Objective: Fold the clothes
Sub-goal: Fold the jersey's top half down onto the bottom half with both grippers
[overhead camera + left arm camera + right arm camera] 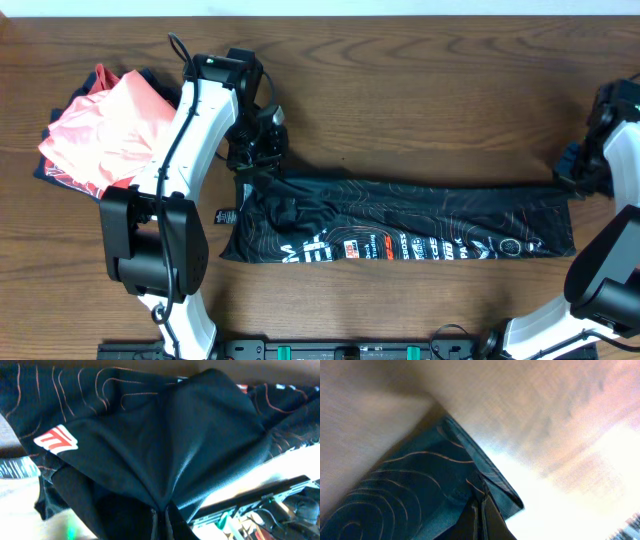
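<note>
A: Where's the jersey?
B: The black jersey [400, 220] is stretched mid-table [420, 80], a band running 9 to 3 o'clock.
A: Claws?
B: Left gripper [250, 170] pinched tight on its 10 o'clock corner. Right gripper [568, 185] clamped on its 2 o'clock corner.

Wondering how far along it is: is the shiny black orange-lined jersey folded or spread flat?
Partly folded: the shiny black jersey lies as a long narrow band, not a compact stack.

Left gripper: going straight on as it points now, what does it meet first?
The black jersey: the left gripper looks shut on a fold of it, and cloth fills the wrist view ahead. What lies behind is hidden.
</note>
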### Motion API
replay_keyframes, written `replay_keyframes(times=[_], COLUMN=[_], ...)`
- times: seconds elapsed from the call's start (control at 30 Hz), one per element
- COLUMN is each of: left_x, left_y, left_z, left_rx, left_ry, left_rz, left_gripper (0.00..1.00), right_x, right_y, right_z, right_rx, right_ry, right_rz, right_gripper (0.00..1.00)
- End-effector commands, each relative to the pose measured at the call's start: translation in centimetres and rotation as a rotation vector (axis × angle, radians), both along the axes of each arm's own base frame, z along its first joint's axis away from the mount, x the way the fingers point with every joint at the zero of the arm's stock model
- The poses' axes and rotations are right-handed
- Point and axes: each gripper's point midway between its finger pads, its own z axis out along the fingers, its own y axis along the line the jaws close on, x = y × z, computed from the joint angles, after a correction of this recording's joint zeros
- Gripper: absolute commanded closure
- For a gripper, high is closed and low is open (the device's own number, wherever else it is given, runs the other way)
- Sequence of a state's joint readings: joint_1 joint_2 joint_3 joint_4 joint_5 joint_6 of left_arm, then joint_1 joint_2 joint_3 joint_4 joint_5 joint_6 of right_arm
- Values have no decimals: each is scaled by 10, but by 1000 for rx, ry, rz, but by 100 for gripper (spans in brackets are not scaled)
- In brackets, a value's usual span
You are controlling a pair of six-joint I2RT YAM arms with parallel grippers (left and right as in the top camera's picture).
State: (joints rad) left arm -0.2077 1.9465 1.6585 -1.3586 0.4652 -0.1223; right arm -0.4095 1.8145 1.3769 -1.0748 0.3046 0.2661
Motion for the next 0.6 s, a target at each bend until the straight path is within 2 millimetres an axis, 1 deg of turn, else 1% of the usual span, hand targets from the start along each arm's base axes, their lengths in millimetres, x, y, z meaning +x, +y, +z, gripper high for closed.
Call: replay_keyframes(times=[0.0, 0.13, 0.4, 0.43, 0.47, 0.5, 0.53, 0.57], left_x=[-14, -32, -70, -75, -79, -84, -89, -93], left_y=[2, 2, 8, 9, 10, 11, 12, 13], left_z=[-2, -10, -34, -37, -38, -39, -39, -38], left_rx=[7, 20, 49, 53, 56, 60, 64, 68], left_ry=[34, 98, 240, 256, 269, 291, 312, 330], left_rz=[-39, -57, -65, -65, -65, -65, -65, -65], left_gripper=[94, 94, 94, 94, 94, 92, 77, 62], right_x=[-17, -27, -29, -29, -30, -30, -31, -32], right_y=[-18, -18, -13, -13, -13, -13, -12, -12], right_z=[2, 1, 0, 0, 0, 0, 0, 0], right_rx=[-44, -15, 9, 9, 10, 11, 12, 14], right_ry=[53, 77, 85, 85, 87, 90, 92, 96], right_rz=[-36, -52, -51, -51, -51, -50, -50, -50], right_gripper=[99, 99, 99, 98, 91, 83, 71, 63])
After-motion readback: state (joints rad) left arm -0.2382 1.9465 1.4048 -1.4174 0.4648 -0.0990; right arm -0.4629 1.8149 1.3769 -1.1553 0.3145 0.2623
